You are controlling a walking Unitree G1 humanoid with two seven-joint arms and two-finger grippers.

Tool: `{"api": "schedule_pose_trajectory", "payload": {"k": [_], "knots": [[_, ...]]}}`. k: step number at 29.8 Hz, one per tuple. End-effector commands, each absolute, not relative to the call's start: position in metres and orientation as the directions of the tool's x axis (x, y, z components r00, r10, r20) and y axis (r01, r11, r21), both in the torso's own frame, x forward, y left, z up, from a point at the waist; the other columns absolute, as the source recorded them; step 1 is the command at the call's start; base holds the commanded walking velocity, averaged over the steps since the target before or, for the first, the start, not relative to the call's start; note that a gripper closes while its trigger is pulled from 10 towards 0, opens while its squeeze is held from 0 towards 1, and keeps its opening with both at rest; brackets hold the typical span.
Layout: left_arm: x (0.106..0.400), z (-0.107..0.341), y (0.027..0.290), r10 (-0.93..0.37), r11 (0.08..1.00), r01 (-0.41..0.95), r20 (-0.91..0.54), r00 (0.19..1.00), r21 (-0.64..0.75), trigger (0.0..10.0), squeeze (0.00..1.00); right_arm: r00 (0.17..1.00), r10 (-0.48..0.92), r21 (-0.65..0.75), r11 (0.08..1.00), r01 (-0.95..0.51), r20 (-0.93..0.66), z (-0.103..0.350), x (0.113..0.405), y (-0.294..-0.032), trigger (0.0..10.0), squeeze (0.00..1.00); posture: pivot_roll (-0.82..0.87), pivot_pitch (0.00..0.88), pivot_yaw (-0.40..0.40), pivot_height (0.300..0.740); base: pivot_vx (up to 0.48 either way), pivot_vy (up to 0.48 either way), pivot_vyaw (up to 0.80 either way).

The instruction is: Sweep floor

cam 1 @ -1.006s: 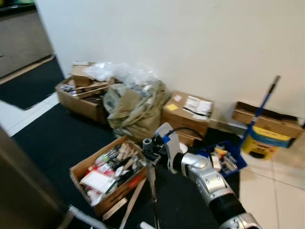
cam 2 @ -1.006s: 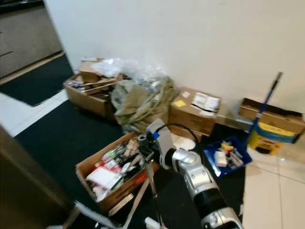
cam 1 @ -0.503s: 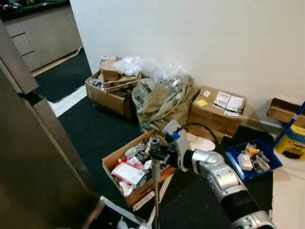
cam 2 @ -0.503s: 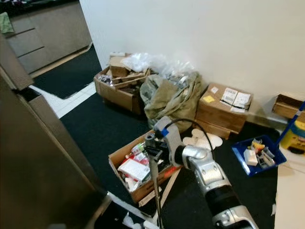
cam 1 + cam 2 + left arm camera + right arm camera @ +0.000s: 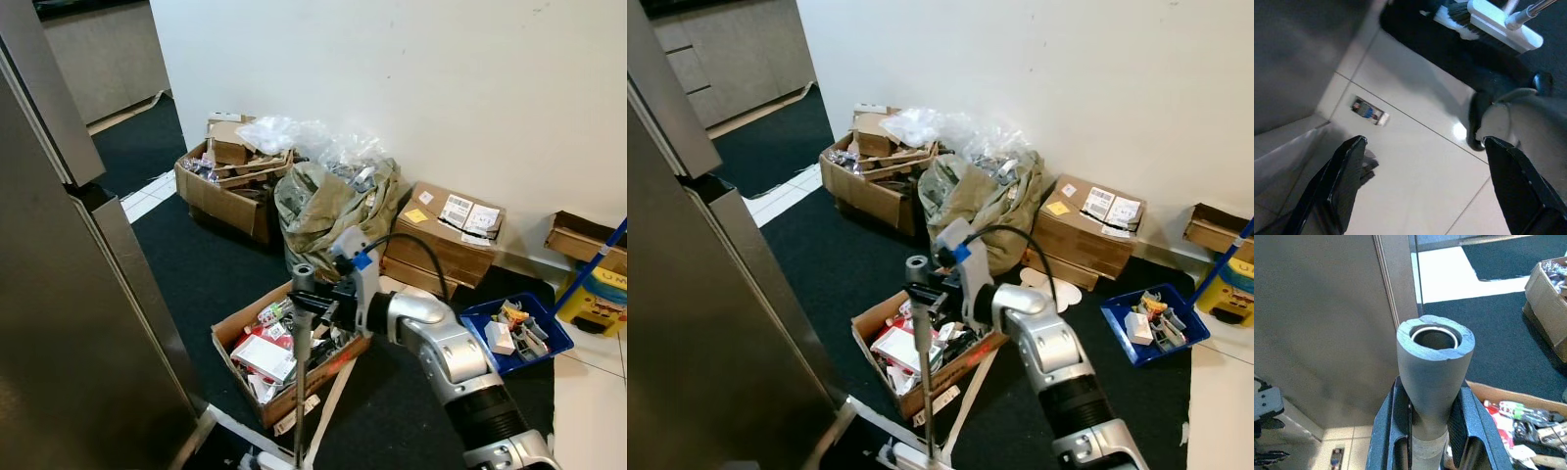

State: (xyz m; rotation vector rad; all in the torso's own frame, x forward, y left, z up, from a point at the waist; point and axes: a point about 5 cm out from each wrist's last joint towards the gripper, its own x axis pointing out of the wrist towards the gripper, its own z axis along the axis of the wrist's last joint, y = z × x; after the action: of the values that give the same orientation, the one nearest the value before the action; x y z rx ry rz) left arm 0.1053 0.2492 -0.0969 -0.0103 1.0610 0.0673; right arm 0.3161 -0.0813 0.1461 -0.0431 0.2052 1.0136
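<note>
Right gripper [image 5: 306, 302]: my fingers [image 5: 1386, 440] are clamped on the broom handle [image 5: 301, 362] just below its grey top end, one on each side.
Broom: it stands nearly upright before me, its white head [image 5: 1503, 27] down on the dark carpet [image 5: 196, 274] at the edge of the tiled floor [image 5: 1400, 166].
Left gripper [image 5: 1420, 191]: my fingers are spread wide, holding nothing, above the tiles.
Nearby: an open cardboard box [image 5: 284, 397] of clutter sits just behind the handle.

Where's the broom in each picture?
Left eye view: broom stick upright, bottom middle, held by the right tool.
Right eye view: the same stick, just left of middle.
Left wrist view: its white head on dark carpet.
Right wrist view: grey handle tip, close up.
Shared landmark: cardboard box beside the stick.
</note>
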Motion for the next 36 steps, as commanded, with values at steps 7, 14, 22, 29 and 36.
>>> {"api": "schedule_pose_trajectory", "payload": {"k": [7,14,22,29,36], "knots": [[0.102,-0.098,0.248,0.044,0.999,-0.044,-0.881,0.472,0.026,10.0,0.00,0.558,0.829,0.160,0.555,-0.816,-0.029,0.166,0.322,-0.062,10.0,0.00,-0.06,0.035,0.031,0.740,0.000,0.000,0.00],[0.100,-0.099,0.247,0.038,0.999,-0.035,-0.882,0.470,0.024,10.0,0.00,0.704,0.707,0.235,0.696,-0.678,-0.066,0.140,0.327,-0.026,10.0,0.00,-0.04,0.045,0.022,0.740,0.000,0.000,0.00],[0.098,-0.100,0.246,0.030,0.999,-0.036,-0.885,0.465,0.015,10.0,0.00,0.724,0.678,0.243,0.729,-0.640,-0.129,0.128,0.328,-0.021,10.0,0.00,-0.04,0.055,0.023,0.740,0.000,0.000,0.00],[0.094,-0.100,0.247,0.035,0.999,-0.042,-0.886,0.462,0.018,10.0,0.00,0.786,0.561,0.299,0.820,-0.488,-0.258,0.097,0.328,-0.013,10.0,0.00,-0.02,0.074,0.023,0.740,0.000,0.000,0.00],[0.092,-0.100,0.249,0.033,0.999,-0.039,-0.887,0.460,0.017,10.0,0.00,0.875,0.315,0.206,0.945,-0.254,-0.368,0.069,0.333,-0.035,10.0,0.00,0.01,0.094,0.027,0.740,0.000,0.000,0.00]]}}
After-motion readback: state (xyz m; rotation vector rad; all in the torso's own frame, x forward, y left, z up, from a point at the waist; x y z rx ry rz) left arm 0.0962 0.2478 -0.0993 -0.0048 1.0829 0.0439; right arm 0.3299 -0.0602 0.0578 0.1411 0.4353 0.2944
